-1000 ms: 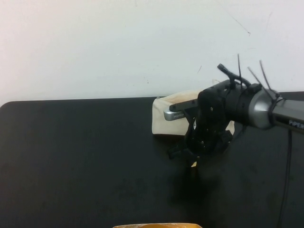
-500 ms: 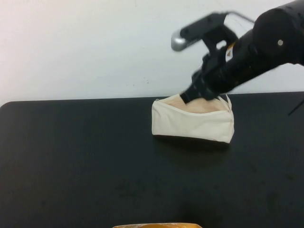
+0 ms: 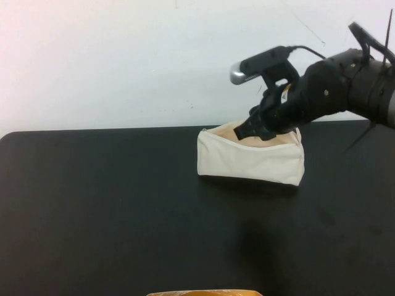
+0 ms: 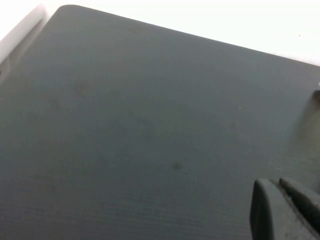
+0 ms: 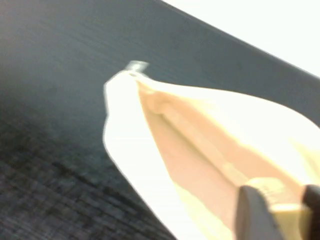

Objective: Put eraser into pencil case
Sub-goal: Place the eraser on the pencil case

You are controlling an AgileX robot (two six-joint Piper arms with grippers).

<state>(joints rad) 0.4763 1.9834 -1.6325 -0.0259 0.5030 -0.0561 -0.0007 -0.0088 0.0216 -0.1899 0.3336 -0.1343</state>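
Change: since half a second ago the right arm has dropped lower over the pouch, its tip now dipping into the open mouth; the pouch has not shifted.
Desk [image 3: 111, 216]: black, matte, faint wood grain in the wrist views; bare across its near and left parts; an orange-tan edge [image 3: 200, 292] shows at the near rim.
Left end effector [image 4: 285, 210]: low over bare desk, nothing between its fingers, which sit nearly together with only a thin slit between them.
Pencil case [image 3: 250, 161]: cream fabric, standing upright near the far edge, right of centre; long axis runs left-right; zipper mouth open upward, peach lining showing; metal zipper pull [image 5: 135, 66] at one end.
Right end effector [image 3: 250, 131]: at the mouth of the case, fingers closed on the eraser.
Eraser [image 5: 287, 212]: yellowish block pinched between the fingers, just above the lining; no label readable.
Room: plain white wall [image 3: 123, 61] behind the desk.
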